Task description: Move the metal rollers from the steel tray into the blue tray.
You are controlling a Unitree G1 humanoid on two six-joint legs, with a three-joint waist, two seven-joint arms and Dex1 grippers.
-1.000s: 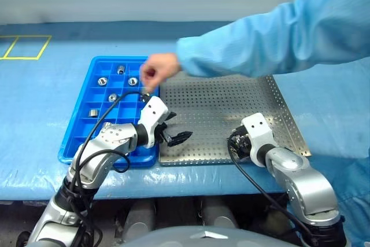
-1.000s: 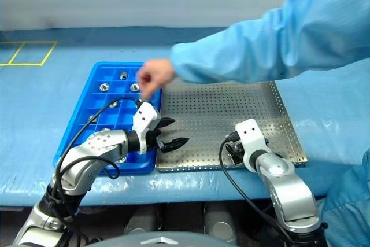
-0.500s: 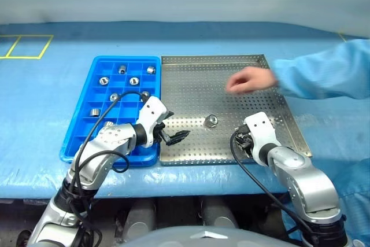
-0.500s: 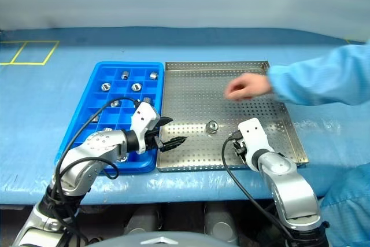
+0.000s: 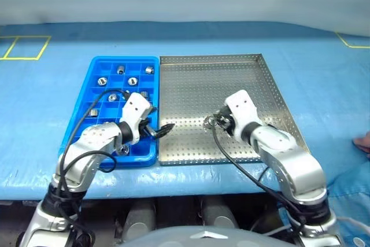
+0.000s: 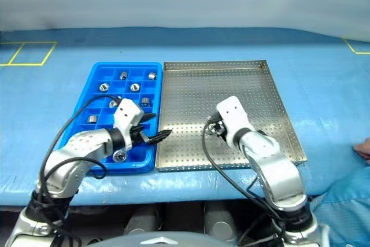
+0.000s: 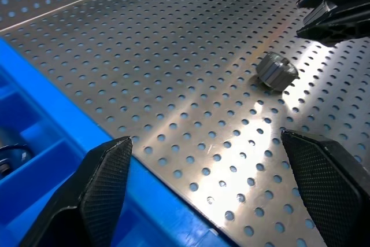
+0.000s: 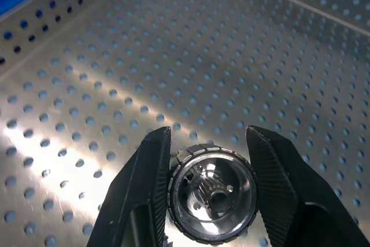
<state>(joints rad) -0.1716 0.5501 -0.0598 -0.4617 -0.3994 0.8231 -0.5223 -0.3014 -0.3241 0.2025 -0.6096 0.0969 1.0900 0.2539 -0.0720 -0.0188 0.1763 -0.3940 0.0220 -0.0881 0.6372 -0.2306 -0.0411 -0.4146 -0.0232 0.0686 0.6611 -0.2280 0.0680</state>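
The right pincer (image 8: 209, 201) is closed on one metal roller (image 8: 211, 186), its two fingers (image 8: 143, 192) pressing the sides, over the near middle part of the steel tray (image 5: 231, 79). The left pincer (image 5: 157, 130) stands wide open with nothing in it, above the near left edge of the steel tray, beside the blue tray (image 5: 92, 91). The blue tray lies touching the left side of the steel tray on the bench (image 5: 52, 85). More metal rollers (image 5: 133, 81) sit in its compartments, several toward the far end.
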